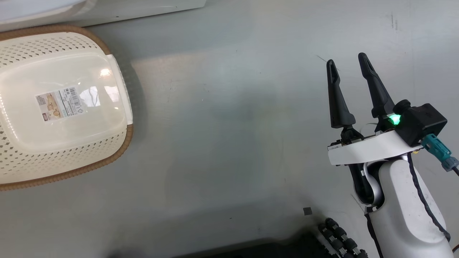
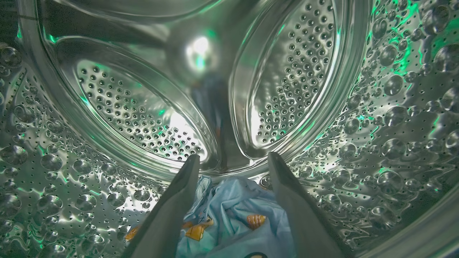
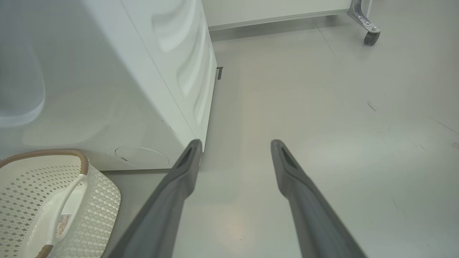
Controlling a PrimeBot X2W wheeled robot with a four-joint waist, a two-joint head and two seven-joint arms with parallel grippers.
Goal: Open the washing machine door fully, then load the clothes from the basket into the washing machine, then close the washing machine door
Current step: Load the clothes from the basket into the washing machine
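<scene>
2 grippers, both released | my left gripper (image 2: pixel 233 159) spread inside the steel drum (image 2: pixel 376 125), grasping nothing | clothes (image 2: pixel 233 208) bunched on the drum wall, below and between my left fingers | my right gripper (image 1: pixel 346 59) spread above the floor (image 1: pixel 229 125) | basket (image 1: pixel 21 46) on the floor beside the washing machine (image 3: pixel 107 89), bottom sticker (image 1: pixel 59 104) showing

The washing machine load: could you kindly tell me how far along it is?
Done: the basket shows a bare bottom, and the clothes lie in the drum. In hand: the open left claw, inside the drum, holds nothing. Left: pull out, close the door.
</scene>
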